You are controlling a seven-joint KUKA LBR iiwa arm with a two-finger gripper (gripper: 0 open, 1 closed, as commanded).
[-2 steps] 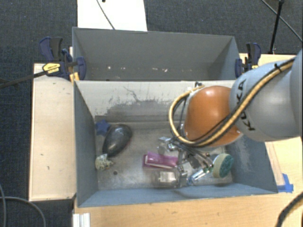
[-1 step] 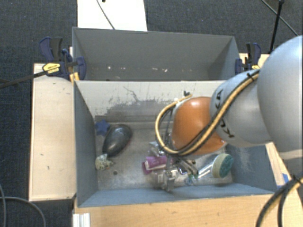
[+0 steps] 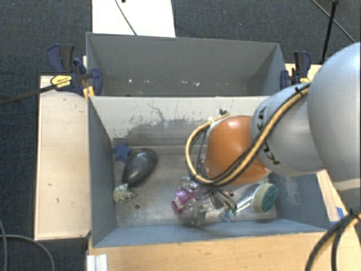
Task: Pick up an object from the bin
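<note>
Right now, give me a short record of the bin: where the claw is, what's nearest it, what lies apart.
claw: claw low at the front middle of the bin, under the orange wrist cover
nearest: purple piece on its left, teal round disc on its right
apart, left side: dark grey oval thing, blue piece behind it, pale speckled lump in front

Bright even light, soft shadows
</note>
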